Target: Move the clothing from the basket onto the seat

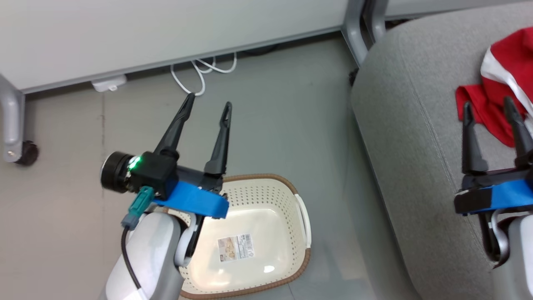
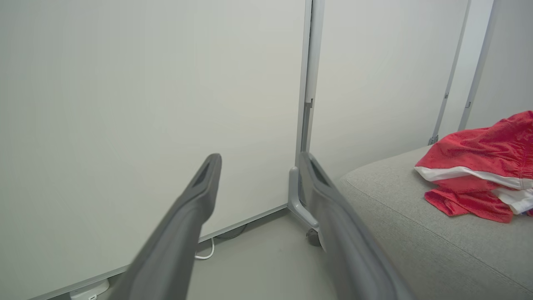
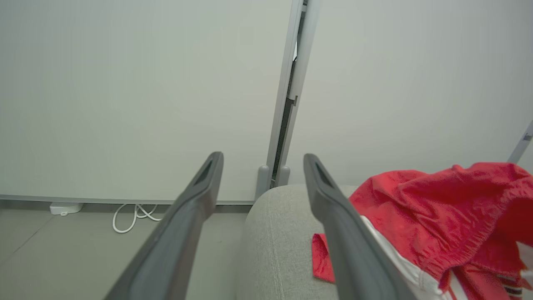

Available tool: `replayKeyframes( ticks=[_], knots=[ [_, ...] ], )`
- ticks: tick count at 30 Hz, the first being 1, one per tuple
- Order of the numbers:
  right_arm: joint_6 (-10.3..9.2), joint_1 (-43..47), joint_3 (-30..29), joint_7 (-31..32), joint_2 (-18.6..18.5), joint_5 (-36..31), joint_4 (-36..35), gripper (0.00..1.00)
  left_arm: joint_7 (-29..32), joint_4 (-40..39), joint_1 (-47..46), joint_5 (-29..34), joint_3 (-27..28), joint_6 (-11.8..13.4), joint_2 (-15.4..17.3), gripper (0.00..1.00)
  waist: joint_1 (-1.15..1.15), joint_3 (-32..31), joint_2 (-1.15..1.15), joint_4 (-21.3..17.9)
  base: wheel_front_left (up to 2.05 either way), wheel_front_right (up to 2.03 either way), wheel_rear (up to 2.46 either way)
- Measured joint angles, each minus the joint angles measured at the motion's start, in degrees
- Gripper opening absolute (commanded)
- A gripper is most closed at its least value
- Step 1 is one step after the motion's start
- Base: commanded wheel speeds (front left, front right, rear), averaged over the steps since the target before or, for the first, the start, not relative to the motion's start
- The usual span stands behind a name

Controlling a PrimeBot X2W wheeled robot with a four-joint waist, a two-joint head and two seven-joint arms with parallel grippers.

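The clothing [image 1: 501, 89] is seen lying in a crumpled red and white heap on the seat [image 1: 408, 146], at about 2 o'clock in the head view and cut off by that view's right edge. The basket [image 1: 266, 200] stands on the floor at 6 o'clock, and its floor is shown bare apart from a barcode label [image 1: 235, 248], so no clothing is in it now.

The left hand [image 1: 209, 101] is held above the basket's 10 o'clock corner with its fingers spread wide and nothing between them. The right hand [image 1: 487, 102] is likewise held fully open and empty over the seat, its tips just short of the heap's near edge. Whether they touch the cloth cannot be told.

The garments are judged to be light, limp and somewhat slick, so they can be expected to sag and trail from any single pinch. A hold is best taken on a bunched fold or on the thicker white-banded hem, where several layers can be caught together.

No clear front or collar can be made out in the heap. Its visible long axis is judged to run roughly from 7 o'clock to 1 o'clock in the head view, with the white band crossing that line.
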Motion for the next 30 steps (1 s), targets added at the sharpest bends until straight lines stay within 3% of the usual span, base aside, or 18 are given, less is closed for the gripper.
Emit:
replayKeyframes(
  ticks=[14, 30],
  knots=[
    [0.00, 3.9, 5.3, 0.0, 3.4, 0.1, -0.1, 1.00, 0.0, -3.6, 11.2, 3.7, 12.1, -0.5, -1.9, 1.00, 0.00, -7.7, 0.00, 6.2, 0.00, 0.00, 0.00],
    [0.00, 14.2, 4.4, 0.0, 6.3, 2.4, -1.5, 1.00, 0.0, -5.2, 19.6, 3.8, 15.8, -1.2, -2.4, 1.00, 0.00, -12.2, 0.00, 8.4, 0.00, 0.00, 0.00]
  ],
)
